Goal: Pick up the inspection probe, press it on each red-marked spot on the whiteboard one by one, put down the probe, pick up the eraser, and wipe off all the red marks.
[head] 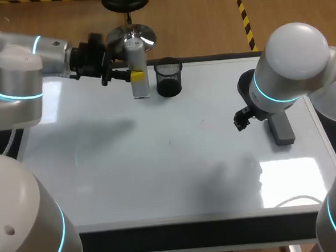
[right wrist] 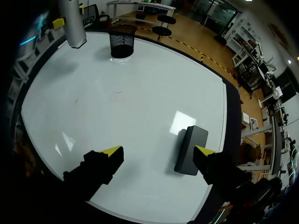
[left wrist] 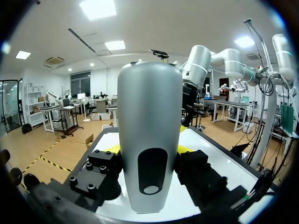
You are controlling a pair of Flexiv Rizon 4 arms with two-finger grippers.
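**Left gripper (head: 123, 76) holds the probe (head: 137, 71); right gripper (right wrist: 159, 151) open by the eraser (right wrist: 190, 149)**

The left gripper is clenched on the grey probe, which stands upright between its yellow tips, pinched from both sides. Just past the probe, on the side away from that gripper, a black mesh cup (head: 168, 77) sits on the whiteboard (head: 130, 162). The right gripper hangs over the whiteboard, released, with its fingers spread wide and touching nothing. The dark eraser lies flat on the whiteboard ahead of it, in the gap between the fingers, close beside one and well apart from the other.
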